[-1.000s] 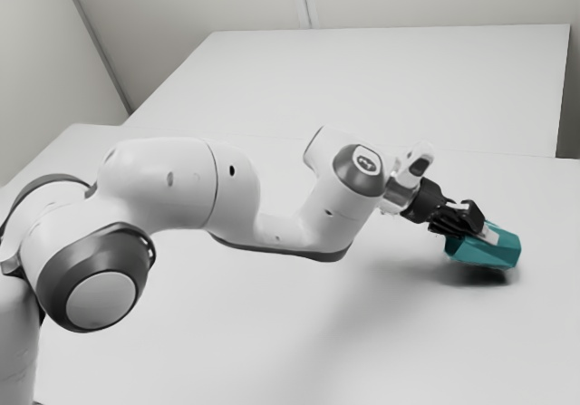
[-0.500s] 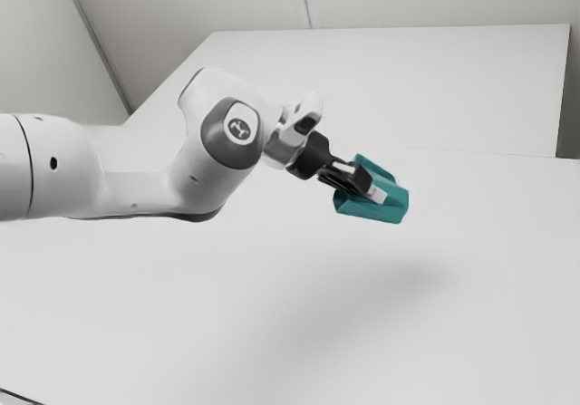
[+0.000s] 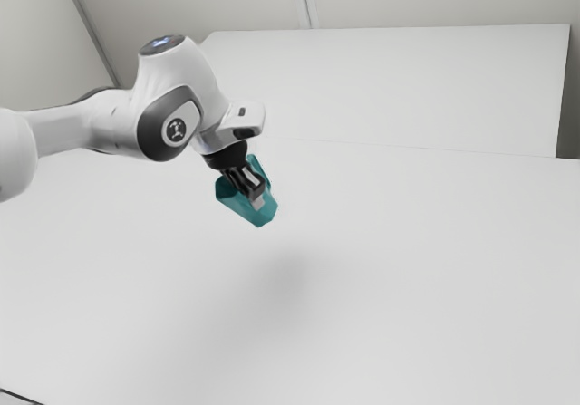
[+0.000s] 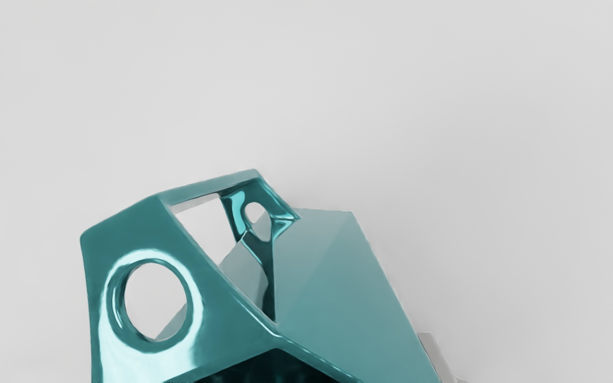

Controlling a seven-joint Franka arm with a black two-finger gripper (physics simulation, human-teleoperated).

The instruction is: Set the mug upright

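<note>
The gripper (image 3: 256,195) is shut on the teal mug (image 3: 237,206) and holds it in the air over the white table, tilted, with its shadow apart from it below. Up close in the wrist view, the angular mug (image 4: 338,271) shows its faceted side, its handle with round holes and part of a dark opening at the bottom edge. One light fingertip of the gripper (image 4: 434,356) shows beside the mug's wall; the other finger is hidden behind the mug.
The white table (image 3: 408,269) spreads beneath and around the held mug. Behind it stands another pale surface (image 3: 390,88), with grey walls beyond. The arm reaches in from the exterior view's left.
Gripper and mug have moved together from the exterior view's right toward its left and up off the table. The hand has turned, now pointing more steeply down.
</note>
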